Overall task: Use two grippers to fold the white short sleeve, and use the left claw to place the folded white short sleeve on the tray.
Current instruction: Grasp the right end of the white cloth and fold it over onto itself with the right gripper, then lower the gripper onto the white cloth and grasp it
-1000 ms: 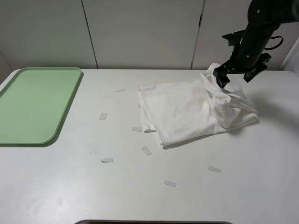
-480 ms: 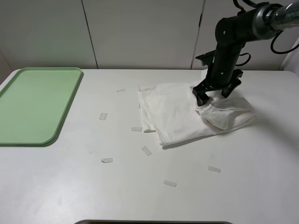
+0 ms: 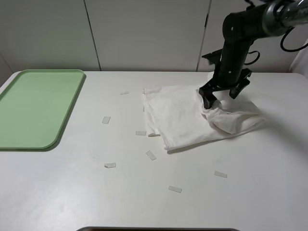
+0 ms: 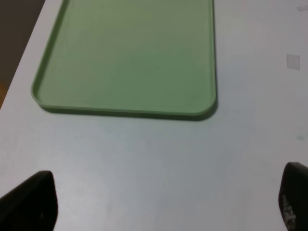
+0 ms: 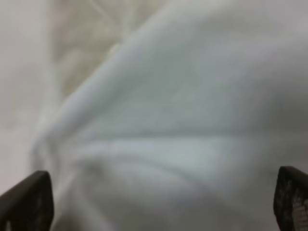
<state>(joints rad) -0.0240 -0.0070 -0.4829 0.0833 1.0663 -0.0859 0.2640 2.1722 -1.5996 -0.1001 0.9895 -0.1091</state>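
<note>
Shirt (image 3: 185, 115) lies crumpled and part-folded, right of desk (image 3: 72, 192) middle, toward far edge. Right claw (image 3: 220, 97) sits low over shirt's far right part, fingers spread wide. Wrist view blurred, so contact with cloth unclear. Left claw (image 4: 161, 204) spread wide over bare desk near tray (image 3: 29, 110), gripping nothing. Tray at desk's far left corner. Paper scraps (image 3: 151, 155) scattered mid-desk.

The right arm (image 3: 237, 41) is matte black and tubular, with a glossy upper segment and a looping black cable (image 3: 283, 42). The right gripper (image 3: 220, 95) has 2 dark claw fingers (image 3: 206, 100).
</note>
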